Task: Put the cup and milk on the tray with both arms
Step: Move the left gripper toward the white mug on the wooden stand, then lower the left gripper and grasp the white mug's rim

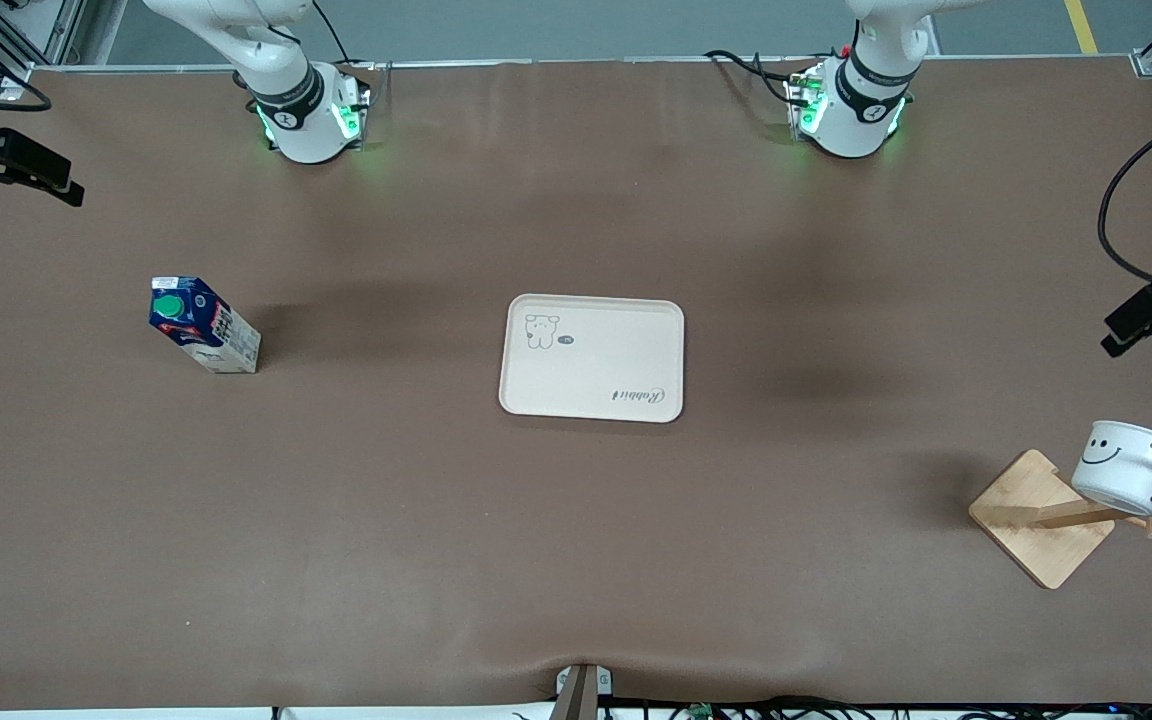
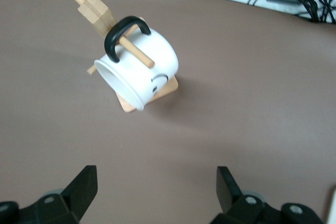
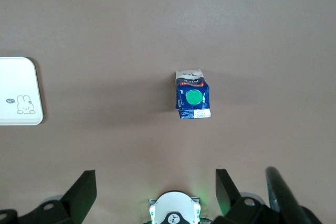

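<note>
The tray lies flat at the middle of the brown worktop and serves as the landmark here. Its cream surface is bare apart from a small cartoon animal drawing and the script word "Rabbit".

The milk stands upright on the worktop, well apart from the tray, toward the right arm's end. Its round green cap faces up, with a red marking beside it on the dark blue top.

The cup is well apart from the tray toward the left arm's end, and nearer to the front camera than the tray. It hangs tilted on a wooden rack: a peg passes through its black loop handle, and its smiley face shows on the white side. The rack's square base rests on the worktop.

The right gripper is raised above the worktop over the stretch between the milk and its own base, with the milk and a corner of the tray in its wrist view. Its jaws are spread apart and hold nothing.

The left gripper is raised above the worktop near the rack, with the cup in its wrist view. Its jaws are likewise spread apart and hold nothing.
</note>
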